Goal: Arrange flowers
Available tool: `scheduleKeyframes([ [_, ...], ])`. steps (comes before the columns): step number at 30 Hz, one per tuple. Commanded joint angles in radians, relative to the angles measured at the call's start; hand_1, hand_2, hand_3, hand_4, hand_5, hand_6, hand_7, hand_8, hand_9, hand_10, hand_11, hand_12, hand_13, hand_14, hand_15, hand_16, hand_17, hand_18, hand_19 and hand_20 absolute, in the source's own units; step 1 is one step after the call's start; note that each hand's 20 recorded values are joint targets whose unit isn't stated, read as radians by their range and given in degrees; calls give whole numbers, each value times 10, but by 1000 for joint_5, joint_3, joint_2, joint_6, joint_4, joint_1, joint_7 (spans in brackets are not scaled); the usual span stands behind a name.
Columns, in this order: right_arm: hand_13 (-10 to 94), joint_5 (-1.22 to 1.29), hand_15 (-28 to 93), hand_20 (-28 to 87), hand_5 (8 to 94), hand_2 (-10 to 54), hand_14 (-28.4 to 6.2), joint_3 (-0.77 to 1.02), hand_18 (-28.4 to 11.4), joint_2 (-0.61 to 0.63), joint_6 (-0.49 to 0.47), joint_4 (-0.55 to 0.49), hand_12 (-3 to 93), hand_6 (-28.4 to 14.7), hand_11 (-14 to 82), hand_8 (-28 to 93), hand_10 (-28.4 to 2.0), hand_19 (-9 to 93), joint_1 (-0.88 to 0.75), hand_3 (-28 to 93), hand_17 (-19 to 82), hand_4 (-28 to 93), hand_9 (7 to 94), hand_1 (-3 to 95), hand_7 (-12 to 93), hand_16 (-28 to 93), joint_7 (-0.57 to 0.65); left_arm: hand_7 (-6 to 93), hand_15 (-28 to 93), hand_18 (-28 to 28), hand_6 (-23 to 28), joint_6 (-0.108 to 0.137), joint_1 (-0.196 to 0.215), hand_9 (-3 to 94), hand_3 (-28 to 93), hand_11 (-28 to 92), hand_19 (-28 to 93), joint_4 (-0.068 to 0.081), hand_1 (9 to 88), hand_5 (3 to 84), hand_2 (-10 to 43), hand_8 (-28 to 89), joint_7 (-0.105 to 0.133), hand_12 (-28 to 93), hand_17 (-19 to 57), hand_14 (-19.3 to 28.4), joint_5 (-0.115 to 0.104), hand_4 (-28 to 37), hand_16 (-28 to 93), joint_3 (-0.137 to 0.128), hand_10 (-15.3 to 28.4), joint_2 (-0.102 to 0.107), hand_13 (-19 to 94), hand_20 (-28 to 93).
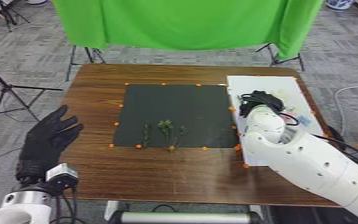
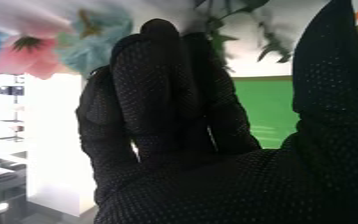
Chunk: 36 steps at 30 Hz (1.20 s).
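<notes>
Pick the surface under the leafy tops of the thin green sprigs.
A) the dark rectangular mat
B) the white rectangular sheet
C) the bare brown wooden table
A: the green sprigs have their leafy tops on the dark mat, toward its edge nearest the robot, whereas the white sheet is off to the right.

right arm (image 1: 310, 162): chunky white shell, dark screw dots, black cables (image 1: 344, 145) | left wrist: boxy white module (image 1: 62, 171) | right hand (image 1: 262, 99): black glove, kinda dotty mesh
</notes>
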Motion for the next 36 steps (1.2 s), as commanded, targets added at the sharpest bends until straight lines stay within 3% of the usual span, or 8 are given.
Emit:
scheduleKeyframes([
  [1,625,-35,790,288,599,-91,-160,-37,-284,-40,27,53,154,-100,480,-132,-228,932,34,834,327,-265,599,289,184,94,-12,147,488,230,90,-11,-5,341,804,278,612,9,243,351,75,-105,6,90,-82,264,-3,-217,-96,7,203,-2,253,-52],
  [15,648,-50,784,292,644,-70,-155,-99,-284,-46,85,133,154,-85,477,-132,-216,932,58,834,339,-269,635,299,183,92,-8,147,489,230,91,-25,-22,341,801,280,612,17,238,351,81,-105,-12,91,-81,265,4,-229,-97,7,204,-1,253,-52],
  [18,658,-41,778,300,660,-71,-147,-104,-281,-60,68,149,154,-69,473,-134,-206,932,61,837,348,-274,656,313,189,95,-10,147,488,230,91,-26,-31,341,802,279,612,20,238,351,82,-105,-5,91,-81,265,1,-229,-97,12,204,1,253,-53],
  [25,681,1,762,309,728,-91,-131,-82,-275,-75,36,163,162,-43,459,-134,-180,932,29,842,358,-281,707,372,190,107,-22,147,488,230,91,-28,-33,341,801,278,612,21,237,351,83,-104,-13,91,-81,265,4,-229,-97,13,204,-4,253,-53],
  [28,705,0,747,315,760,-95,-124,-40,-273,-78,-46,166,169,-43,457,-21,-161,932,-5,811,368,-283,741,414,196,116,-24,147,489,230,91,-25,-29,341,800,280,612,19,238,351,85,-105,-11,91,-81,265,6,-229,-97,10,204,-4,253,-53],
  [36,790,20,712,371,864,-95,-103,6,-274,-79,-111,162,255,-27,375,35,-126,932,-44,777,401,-282,862,518,204,150,-31,147,489,230,93,-20,-20,341,800,279,612,16,238,353,85,-105,-10,90,-81,265,3,-229,-98,9,204,-8,253,-53],
])
